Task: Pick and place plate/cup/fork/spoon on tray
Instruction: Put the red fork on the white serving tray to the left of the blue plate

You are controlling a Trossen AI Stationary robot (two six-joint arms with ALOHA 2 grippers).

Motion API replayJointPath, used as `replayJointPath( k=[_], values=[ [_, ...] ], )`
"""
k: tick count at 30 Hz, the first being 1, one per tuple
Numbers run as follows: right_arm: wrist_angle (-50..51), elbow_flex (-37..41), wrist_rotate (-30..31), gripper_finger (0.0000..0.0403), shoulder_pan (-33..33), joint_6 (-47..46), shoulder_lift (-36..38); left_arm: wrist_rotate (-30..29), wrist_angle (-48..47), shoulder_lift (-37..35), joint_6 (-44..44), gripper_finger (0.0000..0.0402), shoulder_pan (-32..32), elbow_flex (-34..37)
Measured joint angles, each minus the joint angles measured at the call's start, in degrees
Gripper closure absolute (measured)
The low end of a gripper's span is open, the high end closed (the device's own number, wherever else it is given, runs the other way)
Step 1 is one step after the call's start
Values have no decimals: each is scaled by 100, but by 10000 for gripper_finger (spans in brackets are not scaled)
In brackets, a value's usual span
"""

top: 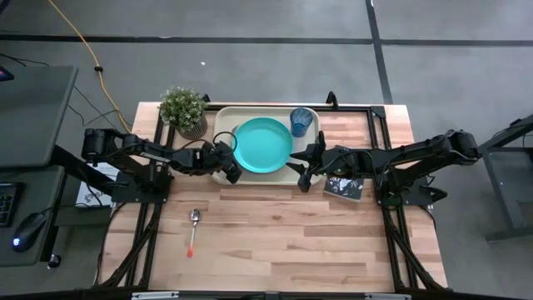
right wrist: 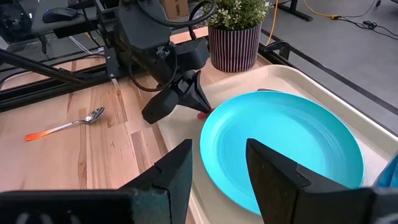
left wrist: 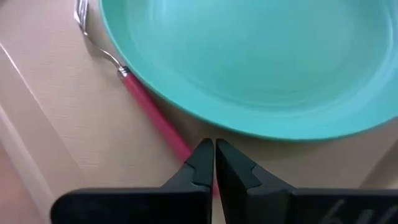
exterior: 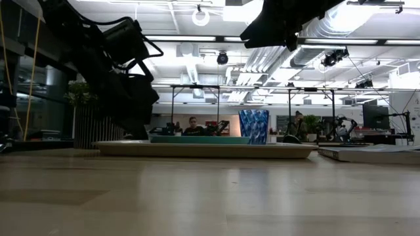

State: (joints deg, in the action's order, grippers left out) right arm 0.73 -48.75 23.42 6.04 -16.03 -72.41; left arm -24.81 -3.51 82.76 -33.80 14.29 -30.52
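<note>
The beige tray [top: 223,117] holds the teal plate [top: 262,144] and the blue cup [top: 301,121] at its far right corner. The fork [left wrist: 134,87], with a red-pink handle, lies on the tray floor along the plate's left rim [left wrist: 186,106]. My left gripper [left wrist: 214,155] is at the tray's left side, shut on the fork's handle. My right gripper [right wrist: 217,171] is open and empty, over the tray's near right edge beside the plate [right wrist: 280,146]. The orange-handled spoon [top: 193,230] lies on the bare table, near left. My left gripper pinches the fork's red-pink handle near its free end [left wrist: 186,148] between its two fingertips. The fingers slant down from the table's left side. The fork's tines [left wrist: 81,12] and the rest of its handle lie on the tray beside the plate.
A potted plant [top: 185,108] stands just left of the tray's far corner. A dark book [top: 342,187] lies right of the tray under my right arm. The table's near half is open wood around the spoon.
</note>
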Motion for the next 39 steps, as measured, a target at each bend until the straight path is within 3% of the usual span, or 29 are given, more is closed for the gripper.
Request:
replayJointPath(
  k=[18, 31, 36, 39],
  values=[
    [34, 0, 0, 261, 0, 0, 0, 65, 672, -4, 553, 401, 159, 413],
    [92, 0, 0, 261, 0, 0, -2, -382, 636, -13, 791, 401, 142, 403],
    [90, 0, 0, 261, 0, 0, -2, -433, 196, -17, 759, 401, -215, 170],
    [87, 0, 0, 261, 0, -9, -2, -904, -309, -17, 623, 396, -571, 1]
  ],
)
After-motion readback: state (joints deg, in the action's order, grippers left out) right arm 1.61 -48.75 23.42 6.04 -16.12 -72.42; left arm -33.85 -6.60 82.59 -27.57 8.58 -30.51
